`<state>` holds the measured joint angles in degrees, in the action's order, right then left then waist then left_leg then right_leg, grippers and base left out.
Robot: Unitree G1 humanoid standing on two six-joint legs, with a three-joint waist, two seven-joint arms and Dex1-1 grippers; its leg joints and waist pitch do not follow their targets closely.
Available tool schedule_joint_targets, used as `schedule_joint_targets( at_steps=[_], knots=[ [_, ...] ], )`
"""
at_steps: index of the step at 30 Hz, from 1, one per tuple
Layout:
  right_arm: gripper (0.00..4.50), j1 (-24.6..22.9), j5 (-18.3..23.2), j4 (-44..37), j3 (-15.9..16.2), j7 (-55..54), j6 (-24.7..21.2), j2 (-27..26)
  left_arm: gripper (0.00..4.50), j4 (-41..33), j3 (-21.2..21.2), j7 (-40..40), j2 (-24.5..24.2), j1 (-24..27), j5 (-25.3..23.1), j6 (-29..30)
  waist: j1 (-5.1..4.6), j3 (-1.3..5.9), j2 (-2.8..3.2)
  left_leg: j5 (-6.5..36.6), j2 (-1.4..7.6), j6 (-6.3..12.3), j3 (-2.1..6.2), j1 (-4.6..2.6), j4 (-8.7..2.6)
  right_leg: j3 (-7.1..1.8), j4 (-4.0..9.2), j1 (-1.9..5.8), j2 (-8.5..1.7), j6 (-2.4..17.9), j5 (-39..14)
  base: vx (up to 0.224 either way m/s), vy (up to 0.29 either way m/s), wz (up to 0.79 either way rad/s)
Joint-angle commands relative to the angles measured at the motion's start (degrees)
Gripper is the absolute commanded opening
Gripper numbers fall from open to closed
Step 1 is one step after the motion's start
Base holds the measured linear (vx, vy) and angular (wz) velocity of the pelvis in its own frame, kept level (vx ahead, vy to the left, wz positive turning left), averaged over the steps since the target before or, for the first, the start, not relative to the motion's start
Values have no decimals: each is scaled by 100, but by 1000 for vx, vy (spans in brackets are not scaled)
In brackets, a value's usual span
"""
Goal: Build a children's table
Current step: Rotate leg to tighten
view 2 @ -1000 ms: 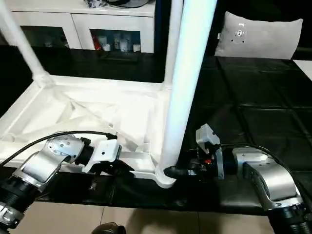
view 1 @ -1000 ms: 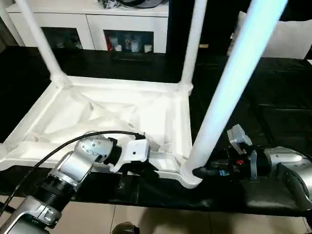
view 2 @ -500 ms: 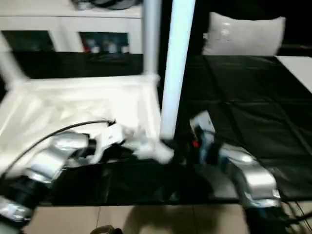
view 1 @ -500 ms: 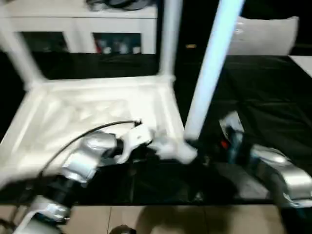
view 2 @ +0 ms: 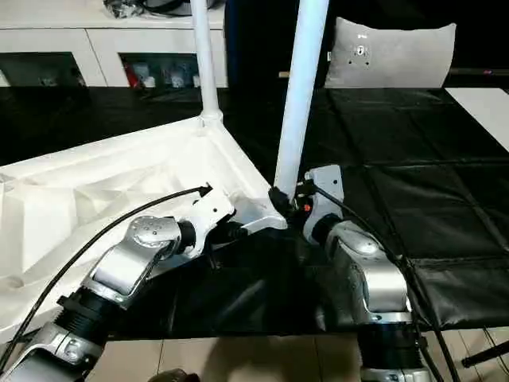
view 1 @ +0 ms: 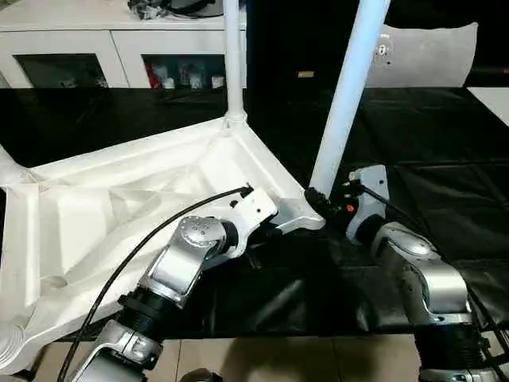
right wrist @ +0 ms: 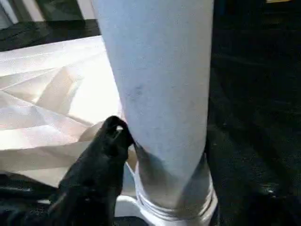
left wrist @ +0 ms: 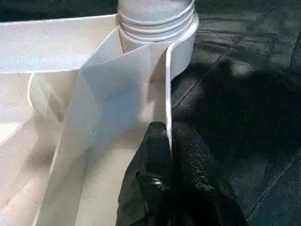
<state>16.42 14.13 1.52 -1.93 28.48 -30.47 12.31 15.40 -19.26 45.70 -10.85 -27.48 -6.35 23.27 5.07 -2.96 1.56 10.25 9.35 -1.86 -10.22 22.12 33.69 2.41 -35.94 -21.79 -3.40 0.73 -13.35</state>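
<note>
Legs point upward from the children's table (view 1: 119,207), which lies upside down on the dark mat (view 1: 445,159), its ribbed underside facing the camera and its near right corner turned toward the robot. Three legs show standing in corner sockets; the near leg (view 1: 346,95) rises steeply from that near right corner, its long axis close to vertical and leaning slightly right toward its top. The relation that matters sits at this corner: the socket lies between the two arms, with the rim to its left and the leg base directly above it. The left gripper (left wrist: 169,155) comes in from the left and is pinched nearly closed on the thin upright wall of the table's edge, one finger on each side, just beside the socket. The right gripper (view 1: 318,199) comes in from the right at the foot of the leg, its jaws partly spread around the leg base; one black finger (right wrist: 115,134) touches the leg's side, but a firm clamp cannot be confirmed. My guess is that seating the leg calls for twisting it about that axis while the left hand steadies the rim.
</note>
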Motion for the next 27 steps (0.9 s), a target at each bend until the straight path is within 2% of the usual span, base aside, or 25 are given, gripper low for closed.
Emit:
schedule_joint_targets(
  at_steps=[1,3,5,8,10,15,16,19,20,23,27],
  knots=[
    [301,-88,180,23,198,393,-91,25,0,-79,-112,180,-13,-1,113,-280,29,307,-72,790,386,249,171,-86,-387,-287,480,227,-536,983,-387,0,0,0],
    [317,-107,217,39,196,691,-30,314,0,-20,-161,425,-220,18,113,-561,34,311,-80,661,376,319,163,-73,-370,-284,462,233,-538,1030,-154,0,0,0],
    [334,-141,227,75,226,1304,255,750,0,35,-187,851,-466,62,206,-966,44,324,-90,607,379,385,155,-81,-355,-272,451,237,-539,1087,-55,0,0,0],
    [352,-177,237,71,278,1852,446,1107,0,0,-245,1267,-681,109,302,-1191,67,314,-94,641,395,452,159,-72,-353,-260,432,243,-544,1140,-24,0,0,0],
    [386,-188,239,97,331,2343,589,1489,0,-108,-379,1783,-982,151,377,-1354,86,308,-94,752,406,467,151,-98,-354,-259,456,224,-548,1159,-219,0,0,0],
    [390,-270,445,-47,510,3256,673,1925,0,-151,-500,2379,-1289,163,503,-1629,193,302,-86,835,446,445,148,-121,-364,-262,440,209,-558,1242,-282,0,0,0],
    [366,-319,579,-93,624,3729,686,2136,0,-158,-554,2680,-1432,161,567,-1763,202,304,-106,832,439,461,143,-110,-360,-258,434,214,-556,1251,-256,0,0,0],
    [356,-329,724,-122,659,4022,616,2231,0,-149,-594,2889,-1532,153,602,-1870,259,301,-109,831,447,496,144,-110,-356,-248,422,202,-554,1277,-286,0,0,0],
    [338,-322,858,-144,704,4299,527,2316,0,-124,-665,3100,-1653,131,602,-1994,275,293,-137,882,445,492,133,-115,-355,-252,441,196,-562,1278,-396,0,0,0],
    [316,-316,999,-195,771,4613,419,2405,0,-109,-779,3359,-1800,96,583,-2108,322,295,-121,888,466,454,144,-130,-368,-256,438,184,-568,1248,-554,0,0,0],
    [284,-308,1167,-232,841,4865,320,2450,0,-55,-823,3472,-1839,45,587,-2216,337,295,-123,908,462,399,147,-130,-370,-254,432,176,-566,1271,-582,0,0,0]
  ],
)
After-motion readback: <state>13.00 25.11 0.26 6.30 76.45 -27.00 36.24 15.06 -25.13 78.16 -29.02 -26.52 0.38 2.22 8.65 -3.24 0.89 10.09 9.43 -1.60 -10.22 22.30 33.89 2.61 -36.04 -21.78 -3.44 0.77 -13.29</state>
